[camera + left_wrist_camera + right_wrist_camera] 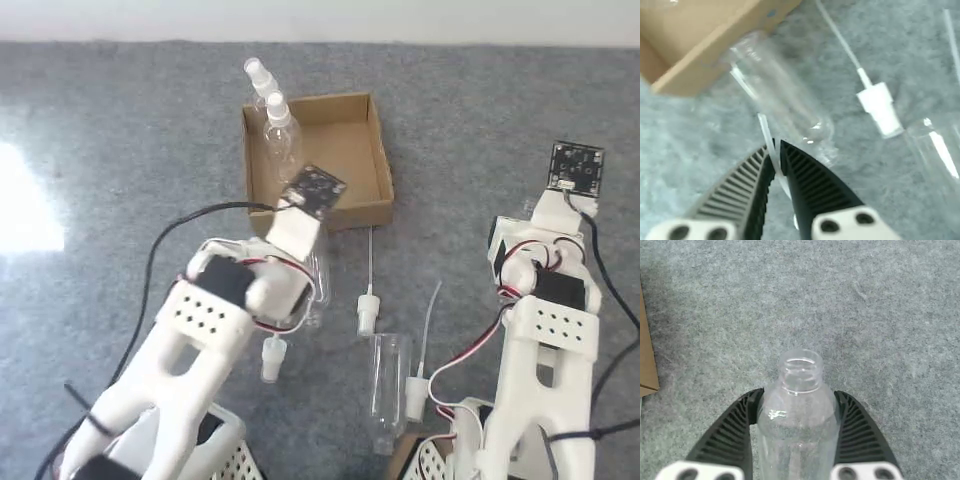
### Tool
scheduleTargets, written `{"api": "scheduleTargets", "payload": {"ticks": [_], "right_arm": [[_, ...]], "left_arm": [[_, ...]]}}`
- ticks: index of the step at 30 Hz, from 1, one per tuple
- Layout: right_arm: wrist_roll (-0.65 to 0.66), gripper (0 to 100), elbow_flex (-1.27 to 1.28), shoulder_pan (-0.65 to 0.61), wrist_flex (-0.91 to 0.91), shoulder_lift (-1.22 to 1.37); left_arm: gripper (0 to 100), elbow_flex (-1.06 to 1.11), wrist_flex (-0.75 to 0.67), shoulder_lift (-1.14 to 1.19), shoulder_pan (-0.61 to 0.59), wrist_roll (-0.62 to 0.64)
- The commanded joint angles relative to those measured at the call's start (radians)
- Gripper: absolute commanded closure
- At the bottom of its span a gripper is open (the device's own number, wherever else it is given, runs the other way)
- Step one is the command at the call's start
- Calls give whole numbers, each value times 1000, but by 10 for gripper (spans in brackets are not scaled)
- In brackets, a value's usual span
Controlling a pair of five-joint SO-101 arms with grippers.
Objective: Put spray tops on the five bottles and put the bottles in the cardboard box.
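My left gripper is shut on the thin dip tube of a white spray top, just beside the open neck of a clear bottle lying on the carpet by the cardboard box. In the right wrist view, my right gripper is shut on the shoulders of a clear open-necked bottle, held over bare carpet. Two bottles with spray tops stand at the box's left wall. Another capless bottle lies between the arms.
Two loose spray tops with long tubes lie on the grey carpet: one in front of the box, one beside the lying bottle. The left arm's black cable loops to its left. Bare carpet stretches right of the box.
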Motion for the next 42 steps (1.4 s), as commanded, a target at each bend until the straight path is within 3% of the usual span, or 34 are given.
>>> {"api": "scheduleTargets", "payload": {"ticks": [1,18,31,42], "right_arm": [[-3,961,-15,2,-21,-31],[-3,961,-8,-25,-15,-31],[-3,961,6,-42,-21,-31],[-3,961,6,-45,-21,-31]], "left_arm": [[988,16,8,-109,-75,-8],[988,199,-17,-390,-336,-118],[988,223,-18,-400,-638,-186],[987,225,-57,-399,-784,-176]]}}
